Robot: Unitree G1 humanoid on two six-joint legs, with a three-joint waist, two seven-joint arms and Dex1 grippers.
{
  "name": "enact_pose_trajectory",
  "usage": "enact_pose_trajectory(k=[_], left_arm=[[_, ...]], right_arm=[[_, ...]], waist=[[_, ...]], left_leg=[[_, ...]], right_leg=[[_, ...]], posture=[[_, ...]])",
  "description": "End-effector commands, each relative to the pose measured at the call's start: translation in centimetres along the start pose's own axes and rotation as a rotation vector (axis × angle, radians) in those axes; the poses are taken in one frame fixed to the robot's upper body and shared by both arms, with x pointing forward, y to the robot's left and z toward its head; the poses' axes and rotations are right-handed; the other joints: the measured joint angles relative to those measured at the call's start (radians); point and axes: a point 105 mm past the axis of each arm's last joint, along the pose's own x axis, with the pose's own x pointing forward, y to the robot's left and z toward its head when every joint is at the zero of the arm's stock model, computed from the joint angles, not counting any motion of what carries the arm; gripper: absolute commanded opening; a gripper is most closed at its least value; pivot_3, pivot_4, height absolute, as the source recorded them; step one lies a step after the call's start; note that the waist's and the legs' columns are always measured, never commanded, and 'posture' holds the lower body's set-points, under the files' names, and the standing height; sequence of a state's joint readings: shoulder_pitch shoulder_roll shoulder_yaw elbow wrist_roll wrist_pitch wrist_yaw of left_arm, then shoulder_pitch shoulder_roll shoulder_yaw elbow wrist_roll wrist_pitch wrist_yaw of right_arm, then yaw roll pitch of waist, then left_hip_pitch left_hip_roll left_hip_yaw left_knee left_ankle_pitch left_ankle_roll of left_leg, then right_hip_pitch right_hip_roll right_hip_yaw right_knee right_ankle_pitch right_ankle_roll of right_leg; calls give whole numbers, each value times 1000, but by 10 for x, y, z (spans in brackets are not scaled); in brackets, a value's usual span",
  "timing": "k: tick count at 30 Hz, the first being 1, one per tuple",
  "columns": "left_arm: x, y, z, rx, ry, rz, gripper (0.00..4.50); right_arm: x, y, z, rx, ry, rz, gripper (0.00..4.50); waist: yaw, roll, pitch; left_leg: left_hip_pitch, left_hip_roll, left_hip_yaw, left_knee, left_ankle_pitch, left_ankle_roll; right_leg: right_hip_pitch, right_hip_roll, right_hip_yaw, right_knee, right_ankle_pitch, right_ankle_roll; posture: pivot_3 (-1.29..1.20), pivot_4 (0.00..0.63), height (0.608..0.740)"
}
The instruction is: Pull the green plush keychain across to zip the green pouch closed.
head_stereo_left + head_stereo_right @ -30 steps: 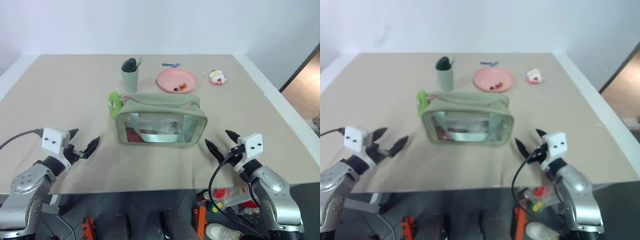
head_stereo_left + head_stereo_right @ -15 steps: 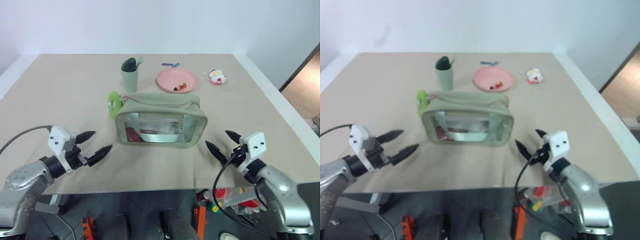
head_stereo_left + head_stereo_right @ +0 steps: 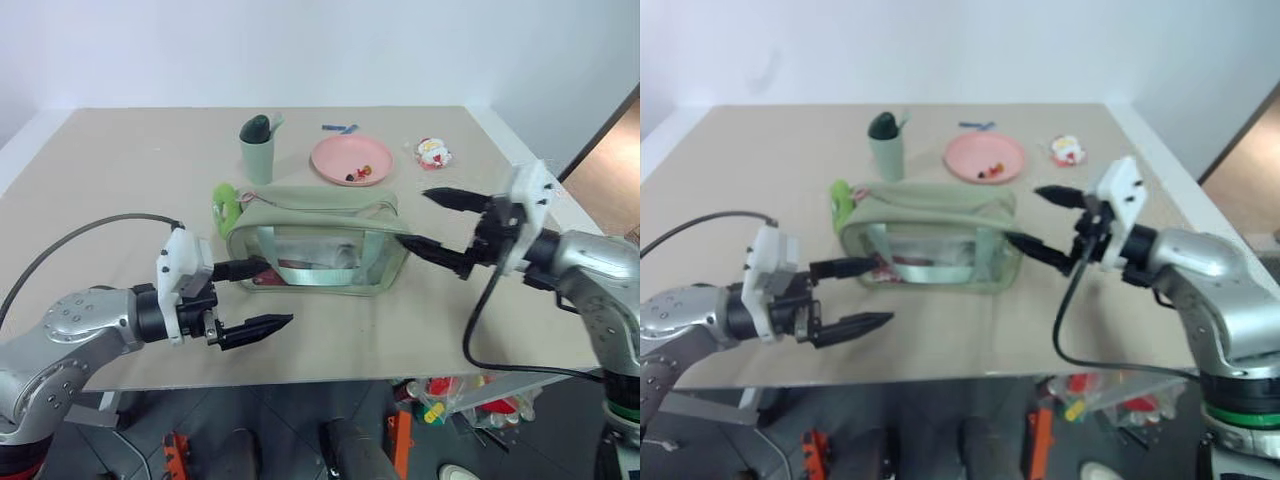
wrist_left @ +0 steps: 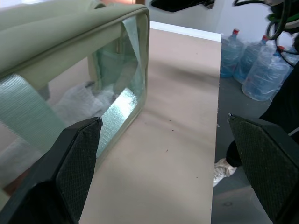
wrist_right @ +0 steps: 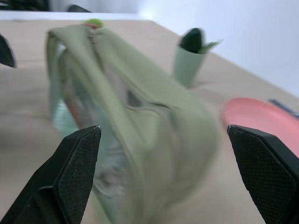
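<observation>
Two arms reach in over a wide beige surface (image 3: 120, 190) that runs back to a plain white wall, with a strip of brown floor past its right edge and clear water bottles (image 4: 261, 70) standing on the floor beyond its near edge. The large sage-green fabric pouch with see-through plastic panels (image 3: 315, 240) sits mid-surface, and the small lime-green fuzzy ring keychain (image 3: 226, 205) hangs at its left end. Behind it stand a dull green cup (image 3: 258, 150), a round pink plate (image 3: 352, 160), and a small red-and-white toy figure (image 3: 433, 153) to the right. The left claw (image 3: 250, 298) lies about level, pointing right, fingers spread wide, empty, just before the pouch's near left corner. The right claw (image 3: 440, 225) is raised at the pouch's right end, pointing left, fingers equally wide apart, holding nothing.
</observation>
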State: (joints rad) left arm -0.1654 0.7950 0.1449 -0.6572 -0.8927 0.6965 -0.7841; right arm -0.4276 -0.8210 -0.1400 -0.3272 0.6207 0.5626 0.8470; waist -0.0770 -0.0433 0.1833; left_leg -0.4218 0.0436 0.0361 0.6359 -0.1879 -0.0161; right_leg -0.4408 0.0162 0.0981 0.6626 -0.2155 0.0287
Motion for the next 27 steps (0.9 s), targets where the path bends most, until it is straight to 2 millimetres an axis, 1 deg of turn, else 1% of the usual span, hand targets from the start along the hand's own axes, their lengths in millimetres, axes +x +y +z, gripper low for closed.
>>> enact_pose_trajectory(k=[1, 3, 4, 7, 9, 10, 16, 17, 23, 27], left_arm=[[2, -1, 7, 42, -17, 8, 4455], [1, 0, 7, 43, -18, 19, 4455], [1, 0, 6, 44, -16, 21, 4487], [1, -2, 4, 43, -14, 22, 4500], [1, -1, 4, 43, -17, 34, 4500], [1, 0, 4, 43, -17, 38, 4500], [4, 2, 2, 47, -6, 41, 4500], [5, 3, 2, 48, -6, 41, 4500], [7, 5, 2, 54, -5, 43, 4500], [9, 6, 3, 55, -5, 42, 4500]], right_arm=[[1, 2, 4, -1, -10, 42, 4484], [2, 3, 2, 8, -15, 51, 4484], [3, 4, 1, 18, -18, 60, 4240], [4, 5, 1, 32, -30, 67, 3315], [5, 6, 2, 26, -37, 72, 2543], [5, 6, 2, 30, -40, 74, 2300], [9, 9, 3, 33, -40, 91, 173], [9, 10, 3, 30, -38, 96, 53], [12, 10, 0, -58, -22, 101, 53], [18, 14, 11, -120, -91, 160, 53]], waist=[[1, 0, 0], [2, 0, 0], [2, 0, 0], [3, 0, 0], [3, 0, 0], [3, 0, 0], [3, 0, 0], [3, 0, 0], [3, 0, 0], [0, 0, 0]], left_leg=[[0, 0, 0, 0, 0, 0], [-1, -1, 0, 0, -1, -1], [-1, -1, 0, 0, -1, -1], [-1, -1, 0, 1, -1, -1], [-1, -1, 0, 1, -1, -1], [-1, -1, 0, 1, -1, -1], [0, -1, 0, 2, -1, -1], [0, -1, 0, 2, -1, -1], [0, -1, 0, 2, -1, -1], [0, -1, 1, 2, -1, -1]], right_leg=[[0, 0, 0, 0, -1, 0], [0, -1, 0, 0, -1, 2], [0, -1, 0, 0, -1, 2], [0, -2, 1, 0, -1, 2], [0, -2, 0, 0, -1, 2], [0, -2, 0, 0, -1, 2], [0, -2, 0, 0, 0, 2], [0, -2, 0, 0, 0, 2], [0, -2, 0, 0, 0, 2], [0, -1, 0, 0, 0, 2]], posture=[[0, 150, 740], [0, 150, 740], [0, 150, 740], [0, 150, 740], [0, 150, 740], [0, 150, 740], [0, 150, 740], [0, 150, 740], [0, 150, 740], [0, 150, 740]])
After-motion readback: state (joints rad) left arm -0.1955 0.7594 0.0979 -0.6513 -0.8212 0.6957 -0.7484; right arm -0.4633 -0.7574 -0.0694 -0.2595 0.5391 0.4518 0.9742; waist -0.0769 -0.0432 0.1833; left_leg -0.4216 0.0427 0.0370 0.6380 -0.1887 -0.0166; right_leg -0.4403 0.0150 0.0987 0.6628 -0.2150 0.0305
